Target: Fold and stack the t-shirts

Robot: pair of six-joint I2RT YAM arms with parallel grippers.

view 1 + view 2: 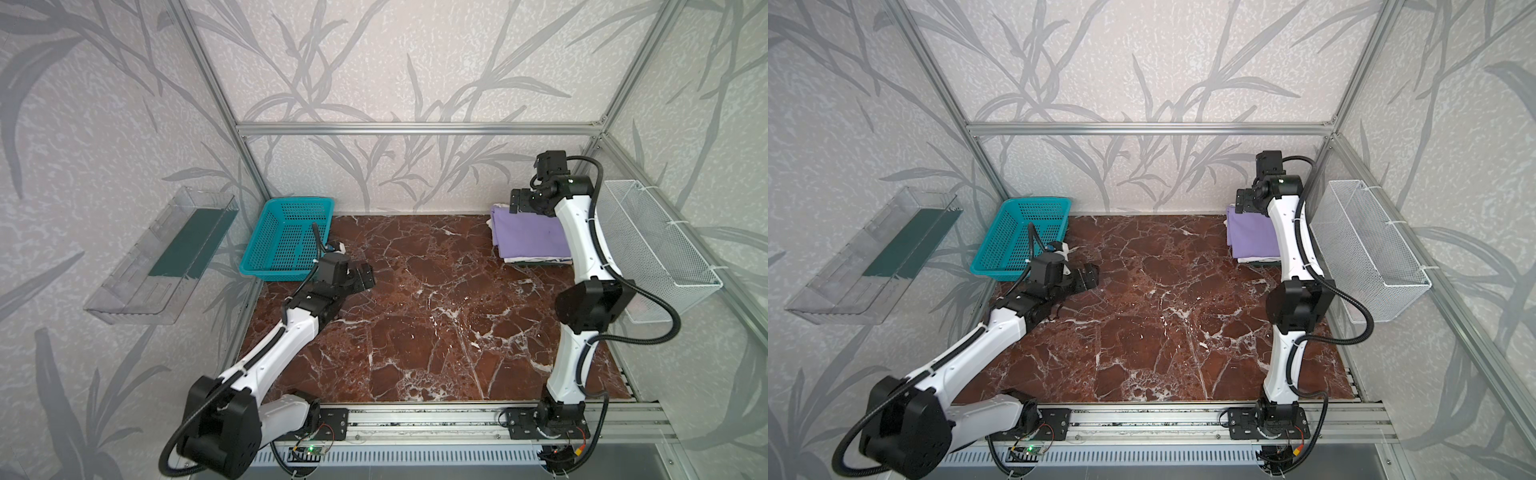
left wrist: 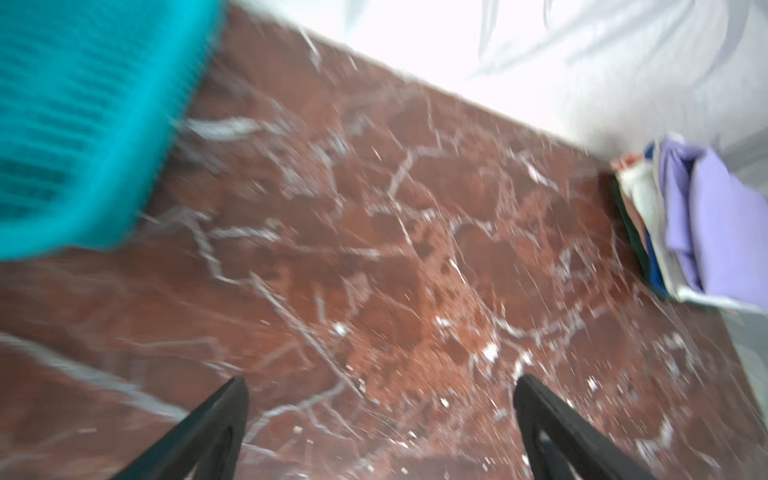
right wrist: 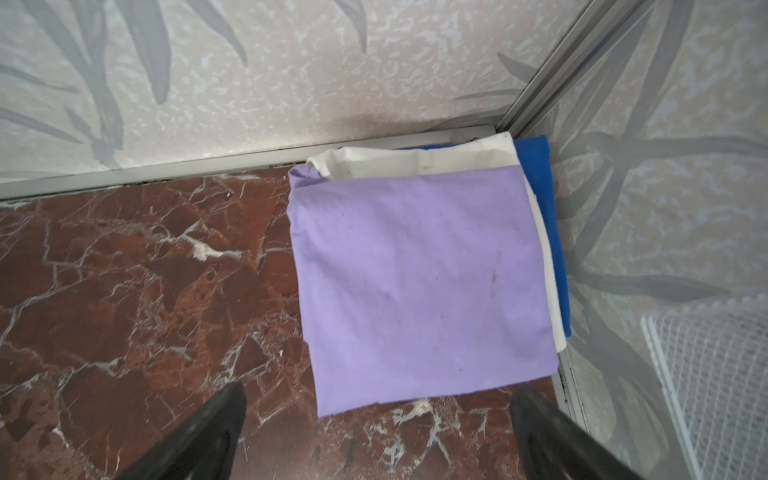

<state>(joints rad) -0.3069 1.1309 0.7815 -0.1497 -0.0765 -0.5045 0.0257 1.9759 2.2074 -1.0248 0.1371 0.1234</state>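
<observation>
Both top views: the t-shirts (image 1: pixel 524 242) sit as a folded pile in the far right corner of the marble tabletop (image 1: pixel 415 324), with the lavender shirt (image 1: pixel 1252 237) on top and paler and dark edges beneath it.
Right gripper (image 1: pixel 516 202): above the pile's far edge, carrying nothing; its jaws are hard to read from here.
Left gripper (image 1: pixel 362 277): well above bare marble just beside the teal basket (image 1: pixel 266 232), carrying nothing.
Left wrist view: blurred; the fingers (image 2: pixel 232 419) stand wide apart over marble. The pile is far off at the frame edge, with white, blue and darker layers under the lavender.
Right wrist view: the fingers (image 3: pixel 216 428) are spread wide with nothing between them. The lavender shirt lies square in the corner, the cream-white shirt (image 3: pixel 415 162) and blue shirt (image 3: pixel 540 195) peeking out beneath it.
Done: every shirt in sight is folded and stacked.
Left: seemingly nothing. No loose shirt shows on the tabletop and no cloth shows through the basket's lattice, so I judge the task at or near its end.
</observation>
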